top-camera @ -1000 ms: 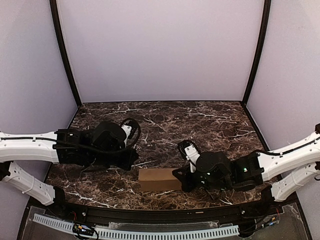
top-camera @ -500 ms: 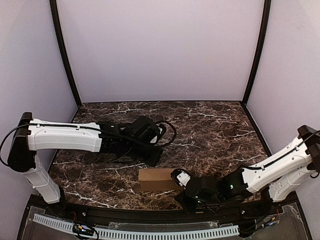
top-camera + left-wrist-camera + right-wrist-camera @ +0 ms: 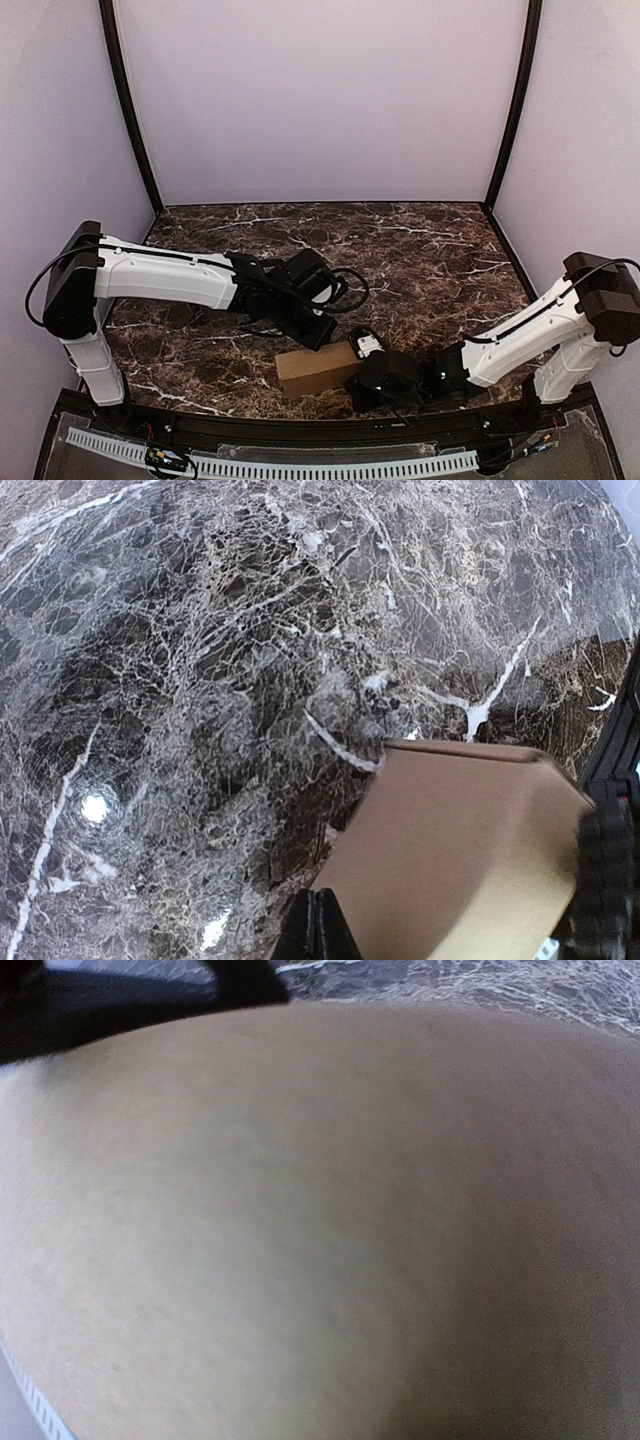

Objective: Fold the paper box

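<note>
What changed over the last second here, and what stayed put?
The left gripper swung right and nearer, reaching the far side of the paper box. The right gripper sank toward the near edge, keeping at the box's right end. The box now lies skewed, right end angled farther away. It remains a closed carton on the same part of the table. Whether either grips it cannot be told.

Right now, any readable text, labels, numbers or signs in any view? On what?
None: no text can be read in any view.
The paper box is plain tan cardboard, with no print on the faces that show.
The marble table bears only veining.
</note>
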Controlling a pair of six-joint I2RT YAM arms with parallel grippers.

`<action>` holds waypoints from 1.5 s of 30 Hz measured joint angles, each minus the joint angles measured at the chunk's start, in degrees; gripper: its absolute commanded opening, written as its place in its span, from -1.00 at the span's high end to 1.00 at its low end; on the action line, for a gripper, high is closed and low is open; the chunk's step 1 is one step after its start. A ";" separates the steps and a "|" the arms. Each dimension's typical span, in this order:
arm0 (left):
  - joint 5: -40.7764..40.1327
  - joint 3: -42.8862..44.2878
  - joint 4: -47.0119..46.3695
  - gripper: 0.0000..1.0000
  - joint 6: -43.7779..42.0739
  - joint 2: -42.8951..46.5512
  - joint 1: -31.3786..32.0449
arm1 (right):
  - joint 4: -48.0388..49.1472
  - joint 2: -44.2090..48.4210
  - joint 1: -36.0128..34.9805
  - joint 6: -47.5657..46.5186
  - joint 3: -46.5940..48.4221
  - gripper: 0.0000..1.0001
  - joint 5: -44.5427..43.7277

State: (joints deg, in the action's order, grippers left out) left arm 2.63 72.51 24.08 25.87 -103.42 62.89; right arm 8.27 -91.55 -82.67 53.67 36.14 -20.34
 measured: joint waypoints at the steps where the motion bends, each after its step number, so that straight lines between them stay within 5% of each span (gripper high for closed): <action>1: 0.42 0.15 0.09 0.98 -0.02 0.00 0.00 | 1.07 -0.57 0.74 0.66 -0.09 1.00 -0.11; 15: 1.81 1.60 1.62 0.98 0.17 0.02 -0.48 | 20.20 -8.04 10.51 8.24 -3.37 1.00 1.79; 30: -12.98 3.23 9.64 0.98 1.36 0.90 -3.85 | 29.20 -21.24 26.95 2.10 8.22 1.00 14.01; 36: -13.35 4.98 10.10 0.98 1.31 0.94 -3.74 | 28.33 -14.82 33.07 -3.21 0.68 1.00 13.77; 45: -13.18 6.51 10.03 0.98 1.29 1.14 -3.74 | 12.20 4.44 35.43 -14.53 -4.17 1.00 8.98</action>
State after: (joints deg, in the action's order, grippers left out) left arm -10.55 79.02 34.11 27.16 -102.28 59.16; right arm 20.47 -87.11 -47.24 39.13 31.97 -11.35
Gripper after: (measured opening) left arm 0.009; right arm 0.002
